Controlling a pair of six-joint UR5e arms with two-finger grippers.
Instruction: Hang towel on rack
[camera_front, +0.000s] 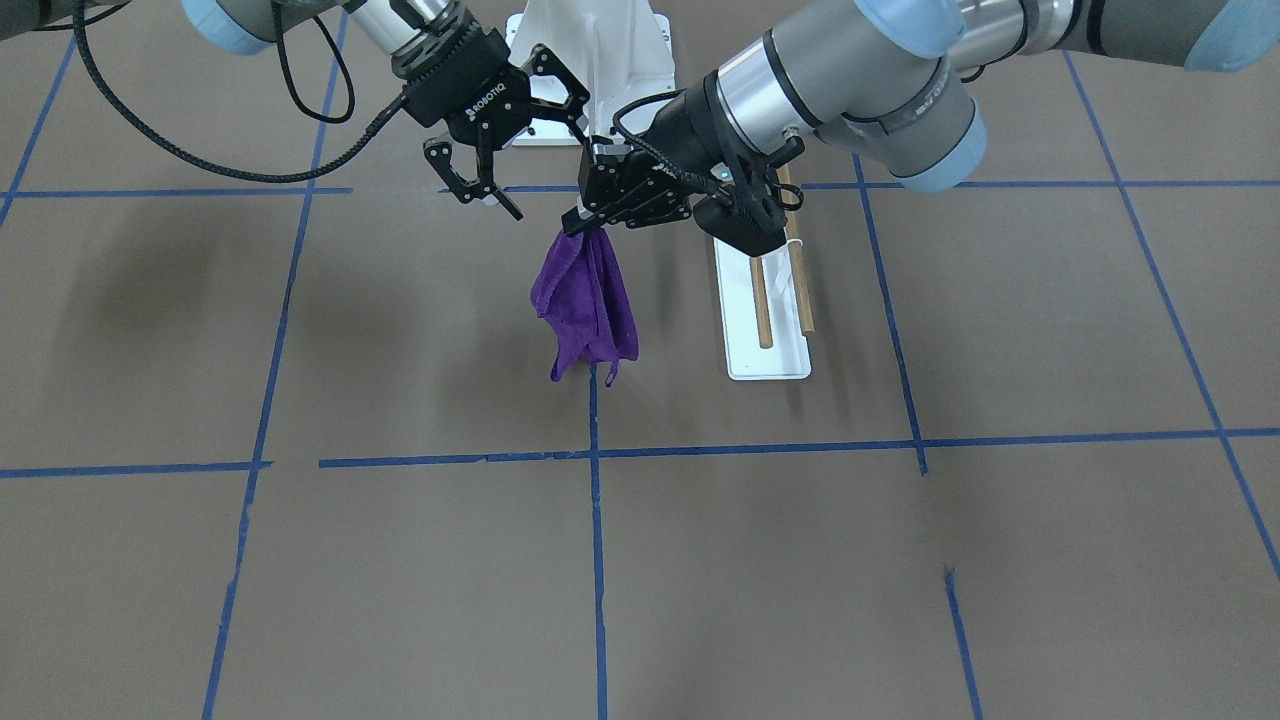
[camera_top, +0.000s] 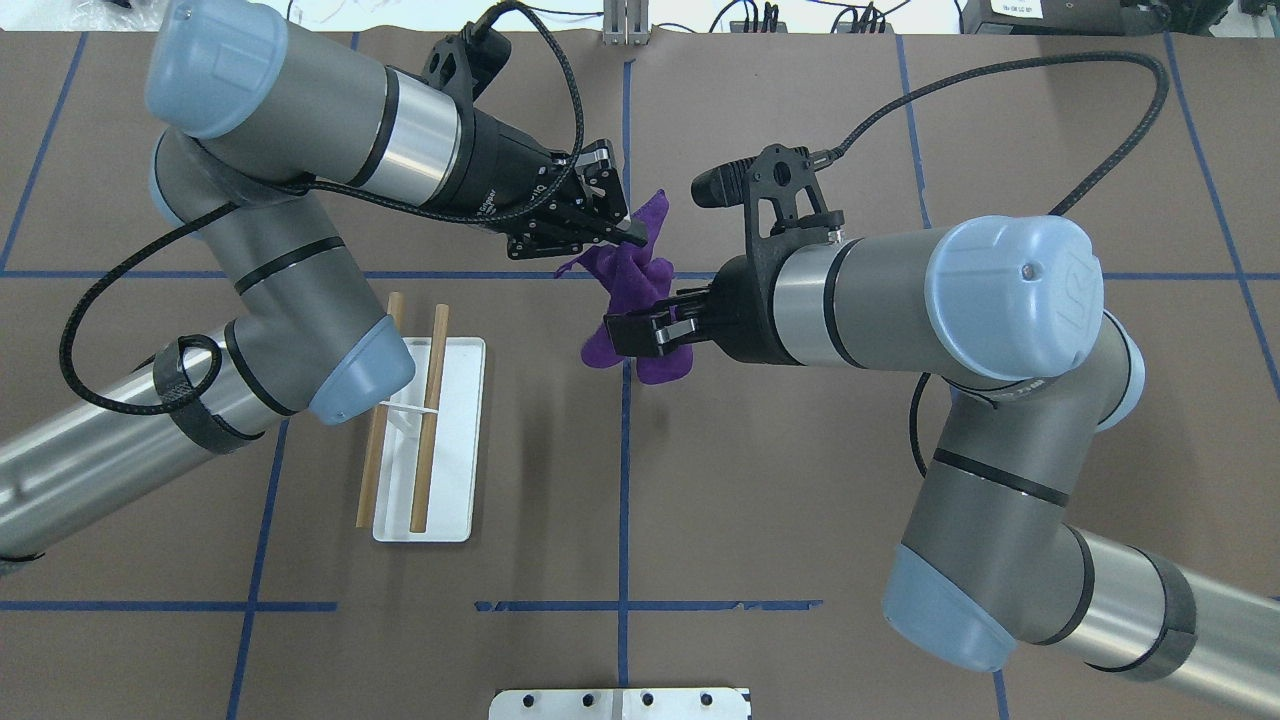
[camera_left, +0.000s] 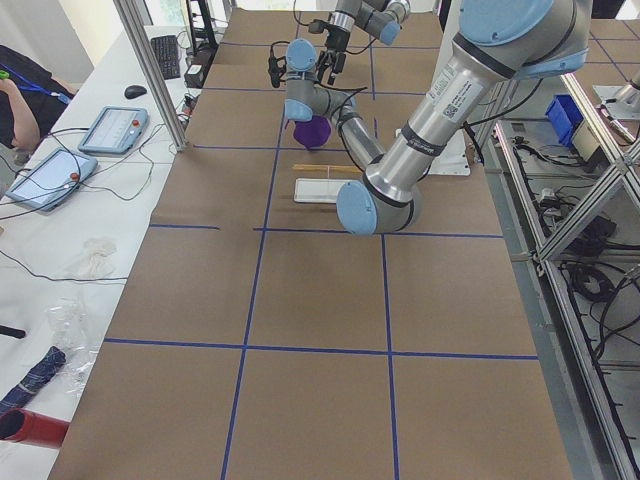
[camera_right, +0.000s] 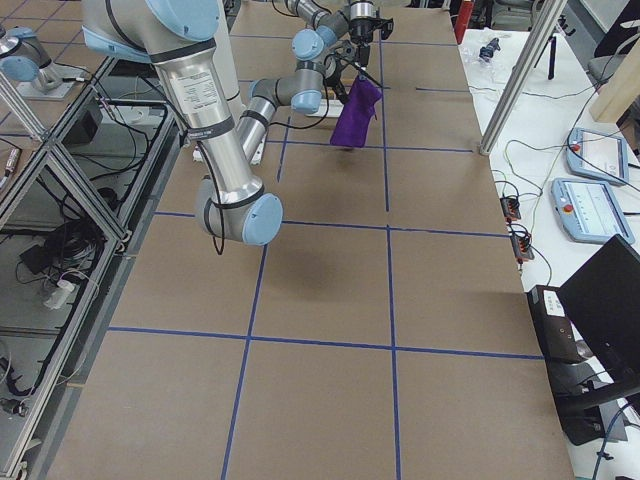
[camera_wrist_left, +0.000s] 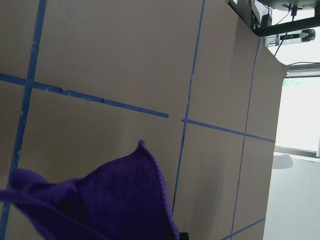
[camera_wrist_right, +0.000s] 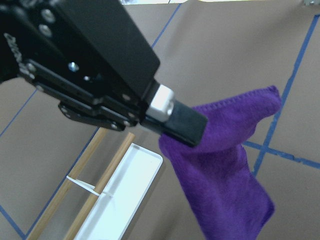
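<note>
- Nearest the robot's base, at the table's edge, a white bolted pedestal (camera_top: 620, 703) stands on the brown table (camera_top: 800, 500), which is marked with blue tape lines.
- Farther out, on the robot's left, the rack (camera_top: 458, 455) stands on its flat white base. Its two wooden dowels (camera_top: 430, 420) are bare and run away from the robot. In the overhead view the left arm's elbow covers the rack's far end.
- Near the table's middle line, the right gripper (camera_top: 628, 335) has its jaws spread wide and holds nothing. It sits just beside the towel's upper part; whether it touches the cloth I cannot tell.
- Between the two grippers the towel (camera_front: 585, 300) hangs limp in long folds. It is off to the side of the rack, apart from it and on neither dowel. Its lowest tip hangs clear of the table.
- Farthest out, the left gripper (camera_front: 585, 222) has its jaws clamped together on the towel's top corner. The right wrist view shows one black finger (camera_wrist_right: 180, 122) pressed against the purple cloth.
</note>
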